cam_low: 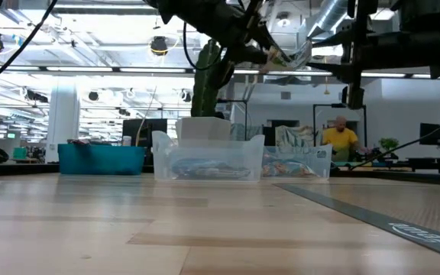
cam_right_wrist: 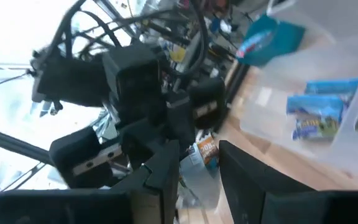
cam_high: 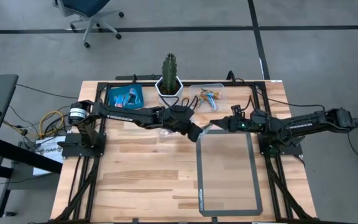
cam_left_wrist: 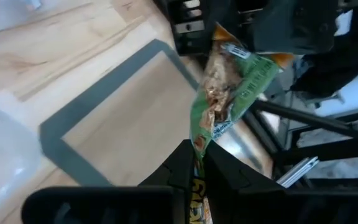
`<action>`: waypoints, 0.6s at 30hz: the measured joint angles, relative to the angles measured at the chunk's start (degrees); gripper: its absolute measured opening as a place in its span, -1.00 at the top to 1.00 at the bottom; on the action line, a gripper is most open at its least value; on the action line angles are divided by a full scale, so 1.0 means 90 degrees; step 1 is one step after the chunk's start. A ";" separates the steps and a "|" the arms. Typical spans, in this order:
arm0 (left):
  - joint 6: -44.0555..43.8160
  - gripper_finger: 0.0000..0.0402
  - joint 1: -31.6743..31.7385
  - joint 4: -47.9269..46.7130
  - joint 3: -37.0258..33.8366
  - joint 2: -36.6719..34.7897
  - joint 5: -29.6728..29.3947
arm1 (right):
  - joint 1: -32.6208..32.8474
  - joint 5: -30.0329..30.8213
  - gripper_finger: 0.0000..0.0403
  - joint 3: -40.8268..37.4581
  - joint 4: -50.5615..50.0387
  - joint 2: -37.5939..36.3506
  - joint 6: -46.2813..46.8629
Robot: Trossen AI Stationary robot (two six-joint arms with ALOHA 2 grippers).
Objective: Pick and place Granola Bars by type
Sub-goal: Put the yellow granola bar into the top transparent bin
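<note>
A green-wrapped granola bar hangs in mid-air above the middle of the wooden table, well clear of the surface. It is caught at only one end. The left gripper is pinched tight on one end. The right gripper meets the other end, its fingers narrowly parted, not yet closed on the wrapper. The bar's long axis runs left to right between the two claws, roughly in line with both arms. It sits over the far left corner of a grey-bordered mat. The sorting places lie farther back: a blue tray at the far left, a clear container at the far right, and a potted cactus between them. More blue-wrapped bars rest in a clear bin. The left arm looks nearer the tray, the right arm nearer the clear container.
</note>
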 joint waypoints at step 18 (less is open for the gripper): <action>-0.0273 0.91 0.0019 0.0849 0.0000 0.0000 -0.0003 | -0.0472 -0.0061 0.00 0.0002 0.0414 0.0003 0.0051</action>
